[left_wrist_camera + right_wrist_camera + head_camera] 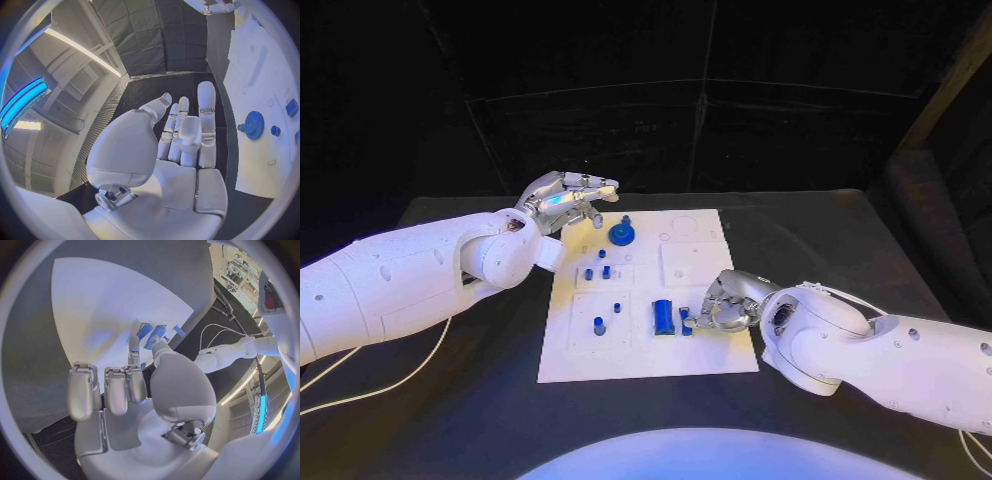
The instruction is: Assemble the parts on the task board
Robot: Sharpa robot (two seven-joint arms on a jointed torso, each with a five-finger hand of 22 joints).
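Looks like pick-up time: right hand, fingers curled, is above the small blue piece near the board's front edge; grip unclear. Left hand hovers empty, fingers loosely apart.

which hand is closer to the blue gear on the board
Left. The left hand hovers just beside the blue gear at the board's far end; the right hand is at the near end.

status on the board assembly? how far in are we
Early to midway, roughly. Looks done: a blue gear sits at the far end of the task board, and small blue pegs stand mid-board. In hand: the right robot hand is above the small blue piece, its grip unclear. The left robot hand hovers open off the board's far corner. Left: the white recesses look unfilled.
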